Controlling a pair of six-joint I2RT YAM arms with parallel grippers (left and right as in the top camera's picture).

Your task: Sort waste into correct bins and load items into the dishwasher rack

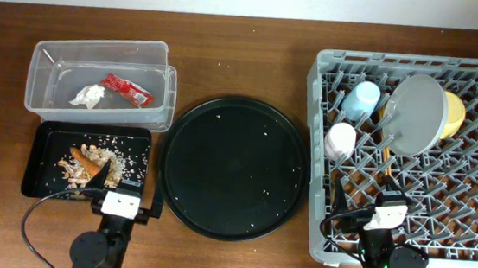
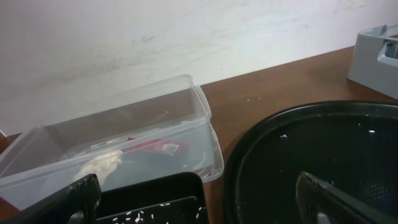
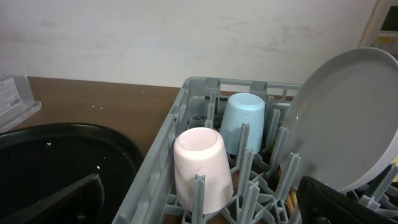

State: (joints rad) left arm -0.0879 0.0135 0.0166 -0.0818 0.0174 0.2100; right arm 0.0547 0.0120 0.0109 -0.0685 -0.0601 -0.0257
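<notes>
Holding, within the large square grey plastic pegged rack [image 1: 401, 63] at the surface's right: a pale grey round plate [image 1: 417, 115] on edge, a yellow bowl [image 1: 454, 114] behind it, a light blue cup [image 1: 362, 100], a pink cup [image 1: 340, 140] and wooden chopsticks [image 1: 387, 151]. Lying in the clear rectangular plastic tub [image 1: 99, 48] are a red snack wrapper [image 1: 126, 90] and a crumpled white tissue [image 1: 88, 96]. An orange carrot [image 1: 89, 166] and beige scraps [image 1: 69, 168] are in the shallow black rectangular tray [image 1: 41, 160]. Hovering empty, fingers wide apart: left tool [image 2: 198, 186], right tool [image 3: 202, 186].
</notes>
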